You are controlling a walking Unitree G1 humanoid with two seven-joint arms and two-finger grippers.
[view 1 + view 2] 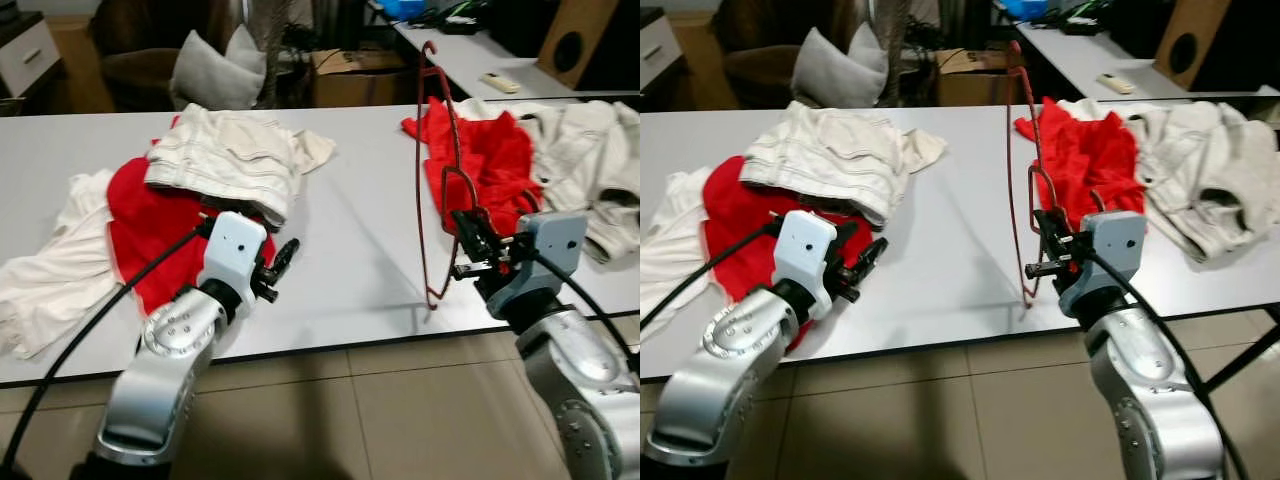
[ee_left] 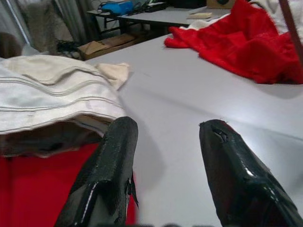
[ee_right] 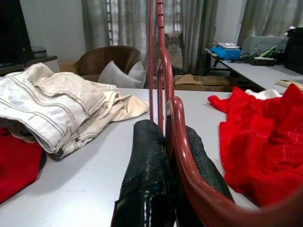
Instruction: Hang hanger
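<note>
Hanger: thin red wire, upright on edge, lower end touching white table; hook at the side. Right gripper clamped on its neck. Left gripper spread wide, empty, above table beside rumpled cream trousers over red cloth. Second red cloth behind hanger.

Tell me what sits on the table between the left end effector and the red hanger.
Bare grey table separates the left end effector from the red hanger, as both eye views show.
</note>
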